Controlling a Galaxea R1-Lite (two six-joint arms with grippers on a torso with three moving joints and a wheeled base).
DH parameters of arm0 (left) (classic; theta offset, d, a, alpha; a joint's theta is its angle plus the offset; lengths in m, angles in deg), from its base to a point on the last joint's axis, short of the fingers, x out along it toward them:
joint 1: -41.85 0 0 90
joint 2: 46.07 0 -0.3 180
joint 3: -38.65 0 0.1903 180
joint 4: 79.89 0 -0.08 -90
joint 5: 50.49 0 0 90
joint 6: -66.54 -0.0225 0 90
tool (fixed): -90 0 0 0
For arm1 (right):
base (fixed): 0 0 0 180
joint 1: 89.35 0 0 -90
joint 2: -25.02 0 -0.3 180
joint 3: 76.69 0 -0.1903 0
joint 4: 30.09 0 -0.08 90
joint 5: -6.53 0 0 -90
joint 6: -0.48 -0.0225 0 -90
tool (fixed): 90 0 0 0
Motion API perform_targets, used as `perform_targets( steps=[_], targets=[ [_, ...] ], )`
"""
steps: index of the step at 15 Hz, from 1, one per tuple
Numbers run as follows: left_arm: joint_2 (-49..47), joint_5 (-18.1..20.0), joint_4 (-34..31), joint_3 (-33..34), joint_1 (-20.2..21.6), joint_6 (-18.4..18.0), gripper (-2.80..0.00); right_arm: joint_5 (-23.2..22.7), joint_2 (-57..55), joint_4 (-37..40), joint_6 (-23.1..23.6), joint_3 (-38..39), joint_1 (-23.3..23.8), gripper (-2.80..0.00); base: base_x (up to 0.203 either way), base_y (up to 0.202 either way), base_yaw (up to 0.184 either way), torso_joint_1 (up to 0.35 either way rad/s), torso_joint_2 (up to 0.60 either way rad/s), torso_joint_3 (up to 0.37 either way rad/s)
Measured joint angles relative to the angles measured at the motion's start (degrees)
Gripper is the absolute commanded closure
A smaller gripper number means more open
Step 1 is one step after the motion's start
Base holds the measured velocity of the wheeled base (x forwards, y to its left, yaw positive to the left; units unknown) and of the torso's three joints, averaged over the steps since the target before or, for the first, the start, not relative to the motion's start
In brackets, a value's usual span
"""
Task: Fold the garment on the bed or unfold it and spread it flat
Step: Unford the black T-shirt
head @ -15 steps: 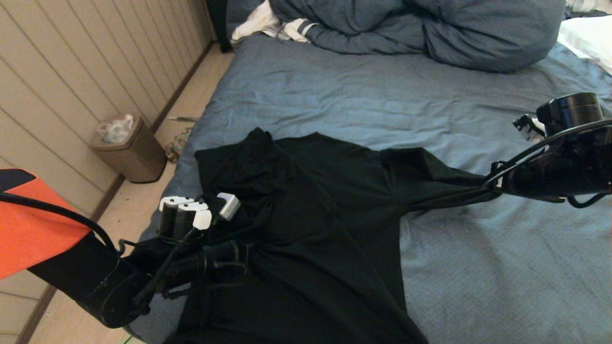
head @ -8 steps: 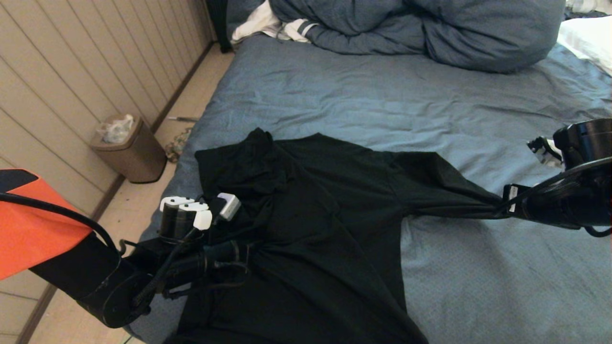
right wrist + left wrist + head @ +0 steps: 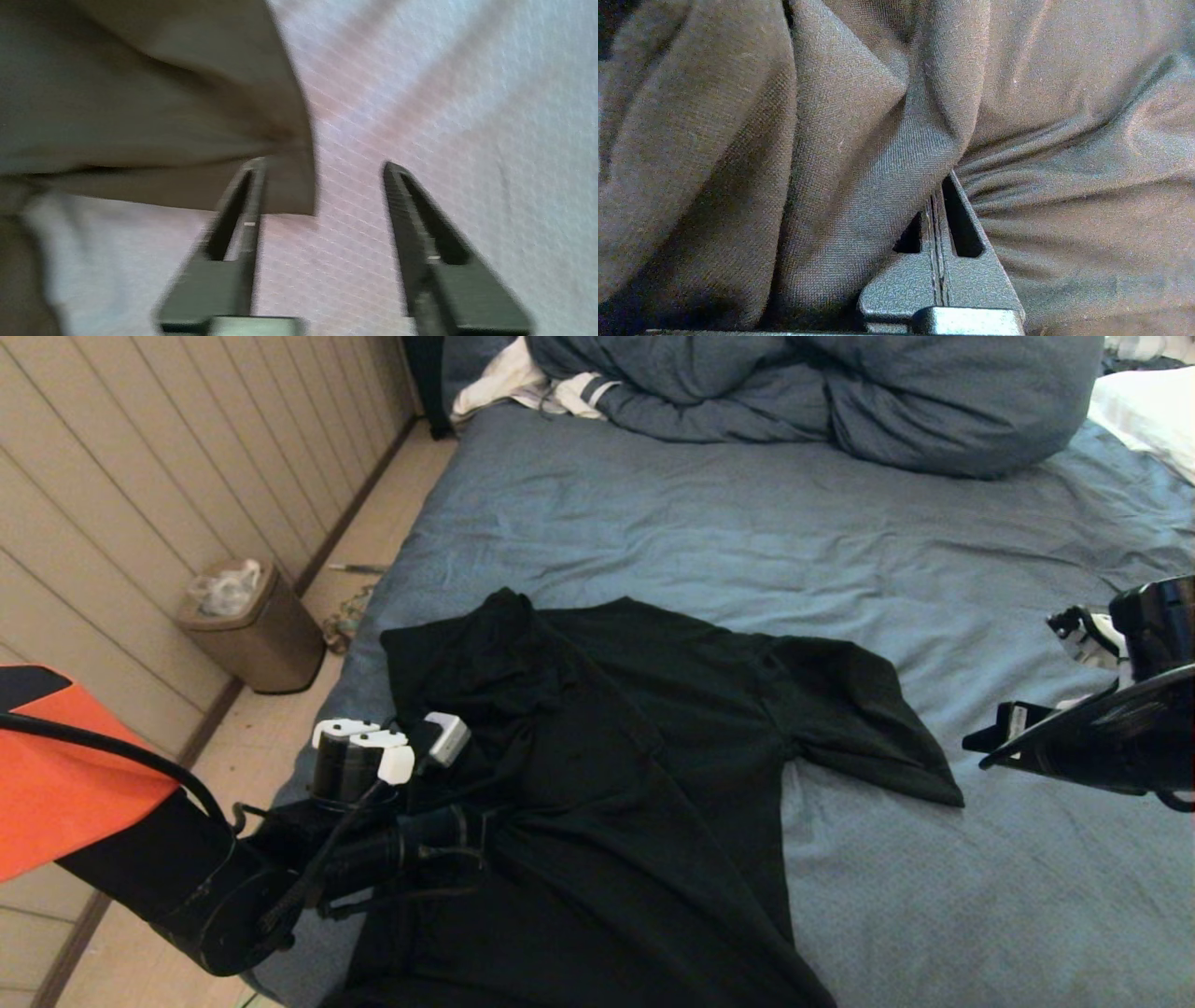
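Blue duvet heaped beyond garment, bin beside bed

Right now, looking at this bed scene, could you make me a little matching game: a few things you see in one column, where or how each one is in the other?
Things:
1. black short-sleeved T-shirt
2. bulky blue duvet
3. brown waste bin
4. right gripper

States:
A. on the floor by the panelled wall
B. bunched at the far end of the slate-blue bed
C. jaws apart, holding nothing
D. spread on the sheet, pinched by the left gripper

Pairs: 1-D, 2-B, 3-A, 4-C
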Motion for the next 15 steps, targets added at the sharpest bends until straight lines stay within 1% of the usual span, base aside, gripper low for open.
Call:
perform_targets(
  steps=[2, 3, 5, 7, 11, 12, 13, 15],
  targets=[
    [0.70, -0.06, -0.64, -1.24, 0.00, 0.90, 0.00, -1.01, 0.83, 0.13, 0.04, -1.96, 0.00, -2.80, 0.000, 0.000, 0.000, 0.000, 0.00, 0.000],
    [1.45, -0.28, -1.31, -2.59, 0.01, 1.51, 0.00, -1.38, 1.13, 0.24, 0.02, -3.39, -0.10, 0.00, 0.000, 0.000, 0.000, 0.000, 0.00, 0.000],
    [3.70, -0.41, -5.15, -7.04, 0.04, 3.12, 0.00, -1.67, 1.32, 0.28, -0.05, -6.58, -0.62, 0.00, 0.000, 0.000, 0.000, 0.000, 0.00, 0.000],
    [6.14, -0.28, -11.57, -13.78, -0.21, 5.20, 0.00, -1.78, 0.45, 0.27, -0.09, -10.49, -2.18, 0.00, 0.000, 0.000, 0.000, 0.000, 0.00, 0.000],
    [7.75, -0.26, -24.12, -27.46, -0.45, 6.34, 0.00, -2.72, -4.06, 0.24, 0.06, -20.16, -5.86, 0.00, 0.000, 0.000, 0.000, 0.000, 0.00, 0.000],
    [7.52, -0.32, -26.48, -29.12, -0.84, 6.26, 0.00, -3.44, -5.46, 0.32, 0.15, -22.84, -6.94, 0.00, 0.000, 0.000, 0.000, 0.000, 0.00, 0.000],
    [7.24, -0.75, -27.39, -29.84, -1.37, 6.15, 0.00, -4.22, -6.80, 0.49, 0.30, -25.09, -8.07, 0.00, 0.000, 0.000, 0.000, 0.000, 0.00, 0.000],
    [6.22, -2.46, -27.54, -30.86, -2.84, 5.72, 0.00, -4.87, -9.14, 0.54, 0.44, -28.16, -9.86, 0.00, 0.000, 0.000, 0.000, 0.000, 0.00, 0.000]
  ],
)
